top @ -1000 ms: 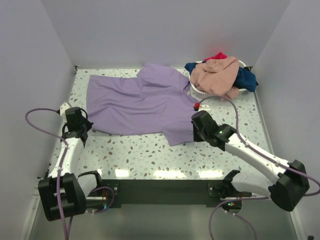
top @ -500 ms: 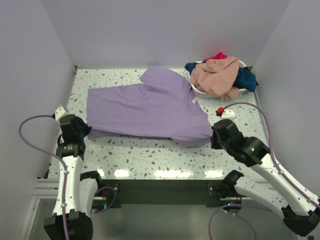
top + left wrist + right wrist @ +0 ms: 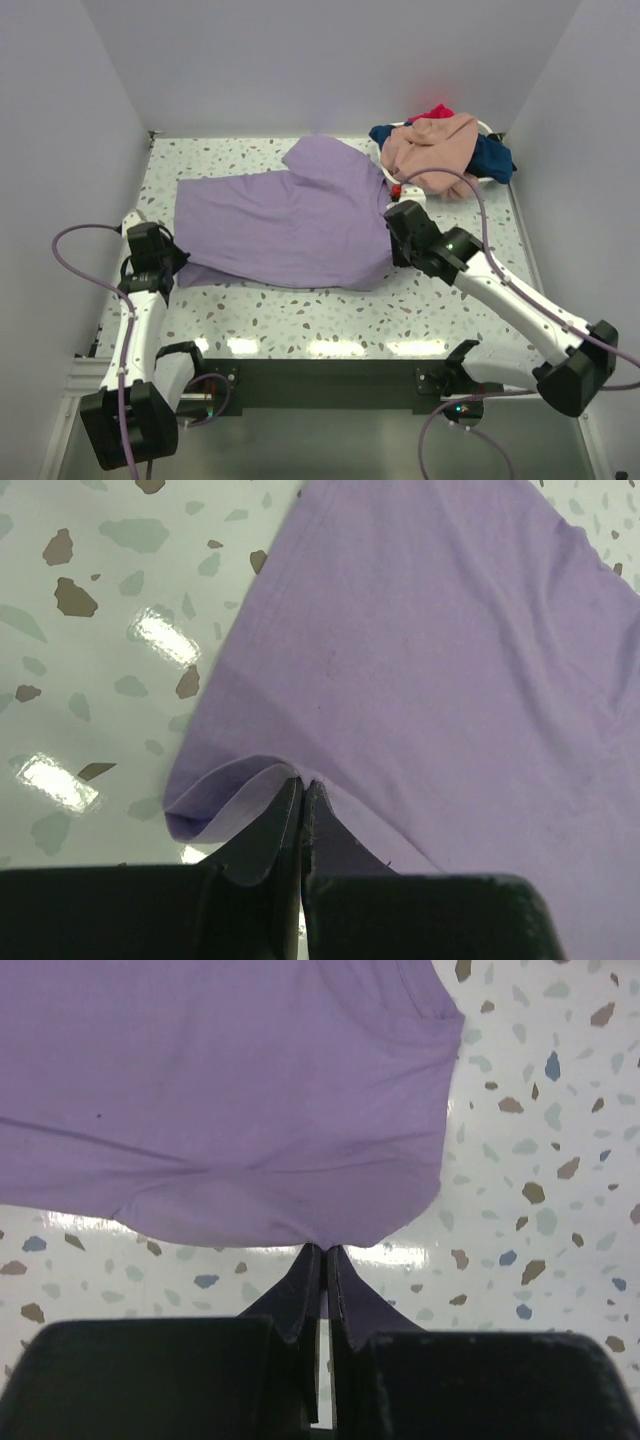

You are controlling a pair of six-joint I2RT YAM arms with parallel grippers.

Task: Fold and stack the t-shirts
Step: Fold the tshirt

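**Operator:** Speckled terrazzo table (image 3: 300, 300), plain pale walls on three sides. What am I holding?

**Spotter:** Your lavender t-shirt (image 3: 290, 215) is held up by its near edge between your two grippers and runs away from both of them toward the back wall. Your left gripper (image 3: 302, 785) has its jaws pressed together on a folded-over bit of the shirt's near corner. Your right gripper (image 3: 323, 1252) is pinched on the near hem too, but only on the very edge. The cloth barely reaches past its tips.

**Operator:** So where does this go wrong?

**Spotter:** At the right one first, I'd say. With so thin a bite, any pull away from the left gripper could slide the hem out. You'd then carry the fold over by one corner while the other drops. On the left, the cloth looks doubled in the jaws, so you may drag a tucked-under flap along and crease the fold.

**Operator:** Anything beyond the shirt?

**Spotter:** Beyond your right gripper, on its far side, sits the white basket (image 3: 487, 128), close beside the shirt's far end. It is heaped with the peach t-shirt (image 3: 435, 150), the navy t-shirt (image 3: 497, 158) and the red t-shirt (image 3: 436, 112). The peach one hangs over the rim toward you. Swing high and wide there and your arm could snag it and pull the pile onto your folding space. Lift both corners evenly, and keep them low.
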